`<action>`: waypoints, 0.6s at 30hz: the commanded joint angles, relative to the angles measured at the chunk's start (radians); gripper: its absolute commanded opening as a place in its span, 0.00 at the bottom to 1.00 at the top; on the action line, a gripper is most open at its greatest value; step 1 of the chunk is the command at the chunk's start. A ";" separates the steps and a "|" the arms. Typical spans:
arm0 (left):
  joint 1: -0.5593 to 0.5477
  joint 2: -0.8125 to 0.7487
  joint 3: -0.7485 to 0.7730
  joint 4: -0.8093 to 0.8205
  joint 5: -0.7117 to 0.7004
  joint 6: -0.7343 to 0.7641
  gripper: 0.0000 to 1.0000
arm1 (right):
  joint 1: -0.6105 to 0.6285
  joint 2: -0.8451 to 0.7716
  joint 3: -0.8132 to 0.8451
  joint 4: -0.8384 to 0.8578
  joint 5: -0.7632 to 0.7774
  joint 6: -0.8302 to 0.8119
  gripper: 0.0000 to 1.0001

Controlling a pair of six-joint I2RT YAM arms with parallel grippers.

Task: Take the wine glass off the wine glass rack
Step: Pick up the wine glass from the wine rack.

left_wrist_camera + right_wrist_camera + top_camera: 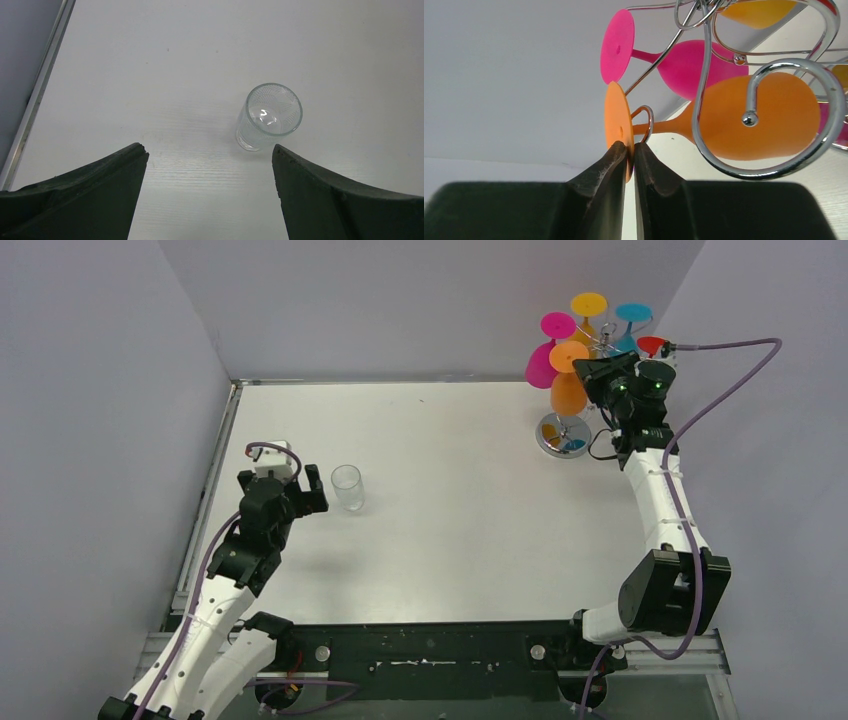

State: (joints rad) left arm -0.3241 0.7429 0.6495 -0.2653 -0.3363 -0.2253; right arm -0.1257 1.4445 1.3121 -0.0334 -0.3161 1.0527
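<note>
The wine glass rack [563, 435], silver wire on a shiny disc base, stands at the far right of the table. Several coloured wine glasses hang upside down from its spiral hooks [830, 85]. An orange wine glass [769, 117] hangs nearest, its stem in a wire loop. My right gripper [630, 146] is shut on the edge of this glass's flat orange foot [616, 117], one finger on each face. In the top view the right gripper [592, 370] sits level with that foot, beside the rack. My left gripper [210, 150] stands open over bare table, holding nothing.
A clear tumbler [268, 116] stands upright just ahead of the left gripper's right finger; in the top view this tumbler [347, 487] is left of centre. A pink glass [694, 62] hangs behind the orange one. Grey walls close in on three sides.
</note>
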 commanded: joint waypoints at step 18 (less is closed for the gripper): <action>0.014 -0.012 0.008 0.054 0.003 0.001 0.93 | -0.015 -0.046 -0.018 0.186 -0.056 0.223 0.00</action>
State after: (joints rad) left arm -0.3176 0.7406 0.6495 -0.2649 -0.3363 -0.2256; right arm -0.1326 1.4246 1.2861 0.0372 -0.3458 1.2068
